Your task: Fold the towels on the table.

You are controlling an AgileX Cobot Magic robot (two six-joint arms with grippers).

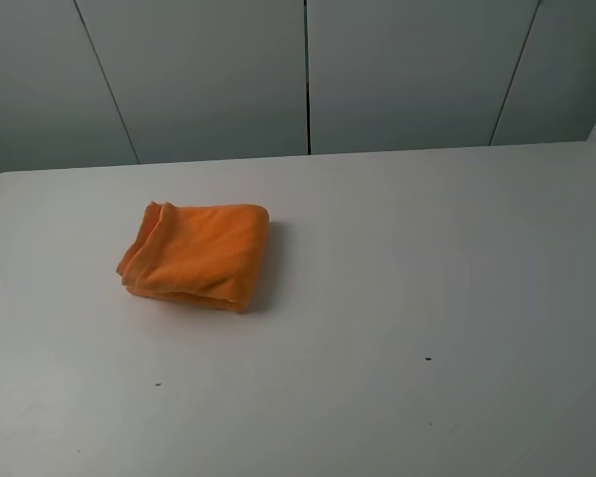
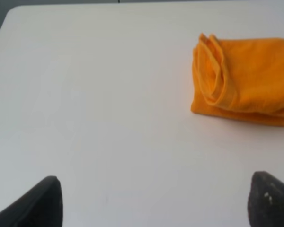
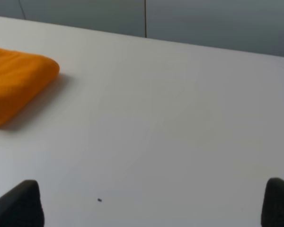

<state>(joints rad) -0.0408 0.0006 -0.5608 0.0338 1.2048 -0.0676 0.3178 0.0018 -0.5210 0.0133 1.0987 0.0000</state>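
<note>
The bright orange terry-cloth towel (image 1: 197,254) lies folded into a thick, compact bundle at about nine o'clock from the middle of the wide, smooth white worktop (image 1: 427,258), its layered loose edges showing on the nine o'clock side and a rounded fold at three. Two tiny dark specks (image 1: 427,359) dot the worktop towards six o'clock. Beyond the twelve o'clock edge stand grey wall panels (image 1: 407,70). The left pincer (image 2: 154,201) is spread wide, dark fingertips (image 2: 38,203) far apart over bare worktop, gripping nothing. The right pincer (image 3: 154,205) is likewise wide open, empty, well apart from the towel.
</note>
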